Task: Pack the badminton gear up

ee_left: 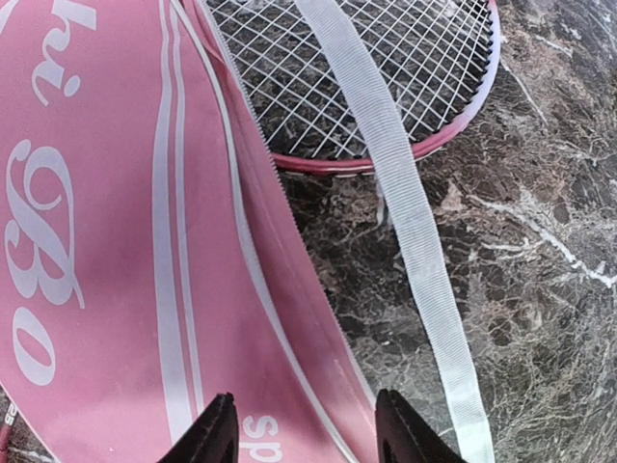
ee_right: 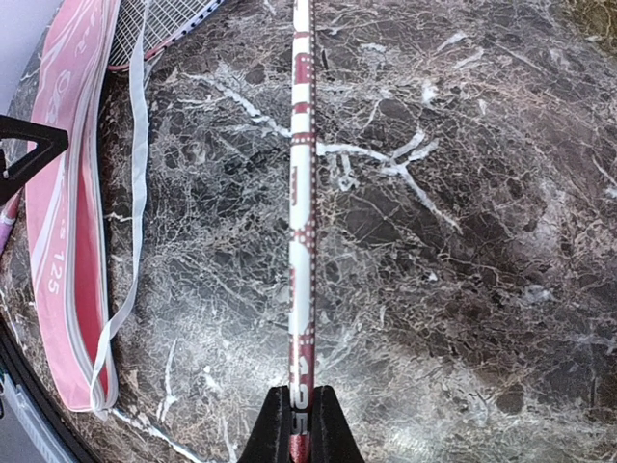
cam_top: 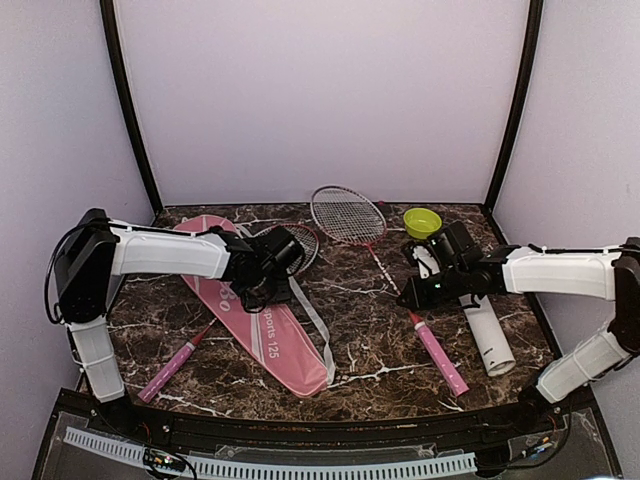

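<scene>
The left arm reaches in low from the left. The left gripper [ee_left: 307, 436] points down over the cover [ee_left: 96, 241], fingers [ee_left: 214, 434] apart astride its zip edge; whether they touch it can't be told. The white strap [ee_left: 415, 241] runs just beside, crossing the second racket [ee_left: 386, 87]. The right arm stretches in from the right, with the right gripper [ee_right: 301, 429] clamped on the shaft of the racket [ee_right: 302, 241]. The tube [cam_top: 487, 335] lies on the tabletop [cam_top: 380, 330] under that arm, and the bowl [cam_top: 423, 222] sits behind.

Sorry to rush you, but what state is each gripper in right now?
Left gripper: open, poised over the edge of the pink racket cover.
Right gripper: closed on the shaft of a racket.
</scene>
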`<state>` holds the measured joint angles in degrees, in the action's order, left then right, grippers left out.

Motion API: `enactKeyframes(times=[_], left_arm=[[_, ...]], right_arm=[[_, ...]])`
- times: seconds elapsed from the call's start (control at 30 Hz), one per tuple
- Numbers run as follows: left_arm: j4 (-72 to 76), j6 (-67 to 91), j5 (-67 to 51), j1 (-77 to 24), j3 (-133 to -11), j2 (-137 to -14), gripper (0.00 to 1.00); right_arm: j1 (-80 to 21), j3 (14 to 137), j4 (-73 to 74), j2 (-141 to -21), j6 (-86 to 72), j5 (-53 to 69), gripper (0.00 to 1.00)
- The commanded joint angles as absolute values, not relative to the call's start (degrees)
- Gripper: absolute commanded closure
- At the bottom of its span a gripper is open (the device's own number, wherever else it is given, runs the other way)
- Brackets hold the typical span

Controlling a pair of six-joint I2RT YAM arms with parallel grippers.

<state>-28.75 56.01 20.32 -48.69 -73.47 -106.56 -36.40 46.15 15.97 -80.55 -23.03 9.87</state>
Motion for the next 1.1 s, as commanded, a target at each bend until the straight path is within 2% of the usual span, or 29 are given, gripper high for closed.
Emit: enactKeyframes(times=[0.0,0.17,0.3,0.37,0.63,0.67,0.83,1.07], left_arm=[[-31.3,56.5,21.0,-47.6,-74.7,-107.7,0.5],[-30.4,55.5,21.1,-46.6,-74.3,-108.7,0.5],[-28.5,53.3,20.1,-46.2,-74.3,-109.4,0.54],[-28.2,52.2,19.0,-45.8,-74.3,-110.0,0.6],[-29.8,49.4,17.5,-45.6,-73.5,-110.3,0.98],[-30.0,48.2,17.0,-45.7,-73.7,-110.3,1.0],[-29.5,39.6,19.3,-48.5,-72.7,-107.7,1.0],[-19.7,20.5,17.0,-53.5,-64.2,-97.8,1.0]], right_arm=[[-36.8,46.9,12.0,-82.3,-23.4,11.8,1.0],[-36.9,47.1,12.1,-82.6,-23.2,11.9,1.0],[-36.9,47.1,12.3,-82.6,-23.2,11.9,1.0],[-36.9,47.0,12.3,-82.4,-23.2,12.0,1.0],[-36.9,47.4,14.1,-81.0,-22.6,11.9,1.0],[-36.8,47.9,14.9,-81.0,-22.4,11.9,1.0],[-36.9,50.6,18.5,-79.7,-21.1,12.4,1.0],[-38.4,51.6,21.8,-75.7,-22.9,11.4,1.0]])
